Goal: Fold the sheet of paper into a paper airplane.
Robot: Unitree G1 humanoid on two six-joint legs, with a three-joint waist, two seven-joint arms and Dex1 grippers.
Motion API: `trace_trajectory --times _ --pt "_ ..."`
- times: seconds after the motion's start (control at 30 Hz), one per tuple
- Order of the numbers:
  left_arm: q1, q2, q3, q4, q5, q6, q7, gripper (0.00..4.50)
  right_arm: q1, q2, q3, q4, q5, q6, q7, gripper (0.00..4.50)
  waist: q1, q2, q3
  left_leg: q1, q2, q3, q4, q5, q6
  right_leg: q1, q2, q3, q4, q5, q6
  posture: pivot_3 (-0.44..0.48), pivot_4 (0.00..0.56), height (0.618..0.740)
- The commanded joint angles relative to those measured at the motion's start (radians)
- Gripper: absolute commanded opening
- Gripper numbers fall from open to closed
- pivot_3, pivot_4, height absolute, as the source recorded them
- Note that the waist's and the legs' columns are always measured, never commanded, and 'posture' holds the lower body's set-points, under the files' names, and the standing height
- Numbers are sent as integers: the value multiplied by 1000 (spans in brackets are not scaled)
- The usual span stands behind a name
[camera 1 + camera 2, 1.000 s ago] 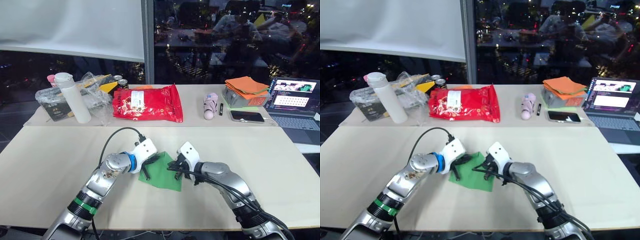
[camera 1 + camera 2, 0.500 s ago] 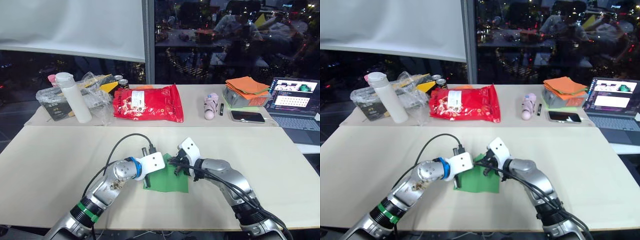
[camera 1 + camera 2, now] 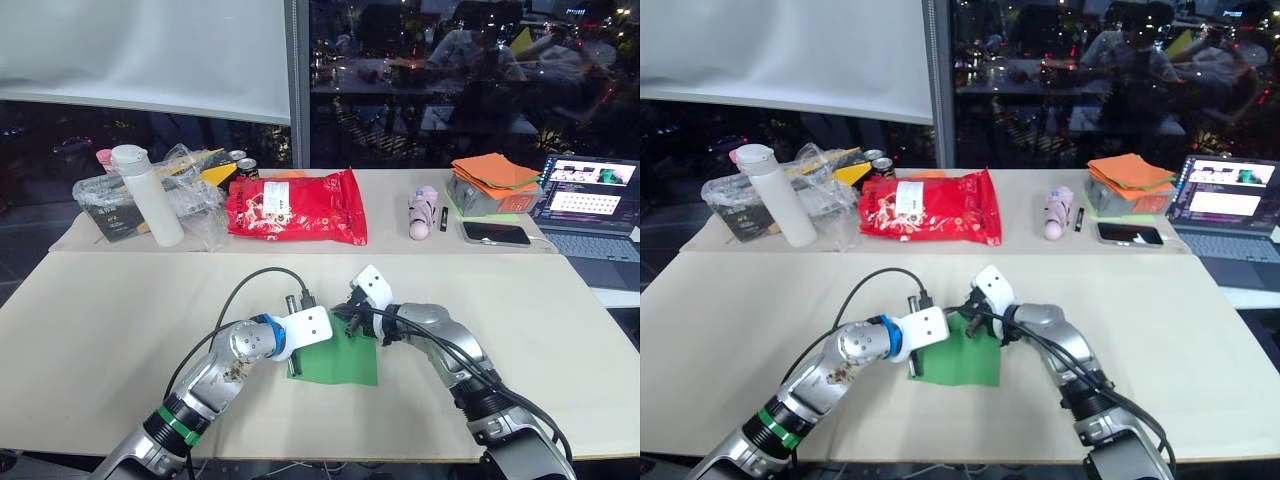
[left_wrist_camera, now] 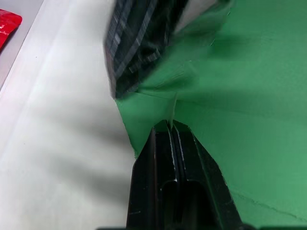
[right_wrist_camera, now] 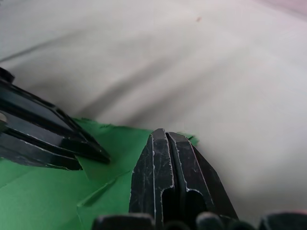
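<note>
Green sheet [image 3: 340, 360] btwn both closed pincers.

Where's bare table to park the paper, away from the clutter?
Bare table lies left of the left pincer, and right of the sheet of paper toward the laptop. The far edge is crowded: bottle, red bag, phone.

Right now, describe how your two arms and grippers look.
Both arms are silver-grey metal with black cables looping along them. The left gripper and right gripper each have a white housing and two black fingers. The left arm carries a blue ring by the wrist and a green band lower down.
</note>
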Motion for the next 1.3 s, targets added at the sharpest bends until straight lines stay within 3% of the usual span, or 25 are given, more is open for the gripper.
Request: trace_trajectory --times 0.03,0.17,0.3,0.4,0.57,0.6,0.9,1.0,1.3 --pt "7 -11 29 -34 -17 17 -8 674 -1 10 0 -12 5 -30 30 0 0 0 0 0 0 0 0 0 0 0 0 0 0 0 0 0 150 732" --pt "18 -32 68 -50 -63 63 -20 2028 1 11 22 10 -20 -32 41 0 -1 0 0 1 0 0 0 0 0 0 0 0 1 0 0 0 150 732" --pt "33 -65 252 -126 -259 210 -58 3333 6 1 36 30 -43 -38 50 0 -6 1 0 1 0 0 0 0 0 0 0 0 2 0 0 0 150 732" --pt "47 -41 361 -190 -375 302 -88 4374 9 -4 40 34 -48 -40 61 0 -11 1 0 3 0 0 0 0 0 1 0 0 3 0 0 0 150 732" --pt "74 -82 450 -225 -468 402 -18 4469 6 -2 40 41 -56 -44 68 0 -16 1 -1 5 0 0 0 0 0 4 0 0 1 -1 1 0 150 732" --pt "78 -87 448 -220 -471 402 -8 3907 4 -1 40 43 -57 -44 68 0 -16 1 -1 5 0 0 0 0 0 4 0 0 1 -1 1 0 150 732" --pt "118 -203 366 -84 -444 315 108 973 -5 7 33 51 -59 -50 61 0 -16 1 -1 6 0 0 0 0 0 5 0 0 1 0 0 0 150 732" --pt "145 -195 322 -70 -423 311 116 41 -1 7 30 38 -57 -47 56 0 -18 1 -1 6 0 0 0 0 0 4 0 0 1 0 0 0 150 732" --pt "198 -216 316 -85 -453 371 175 41 -33 30 13 13 -43 -65 44 0 -22 1 -1 6 0 0 0 0 0 5 0 0 1 0 1 0 150 732"
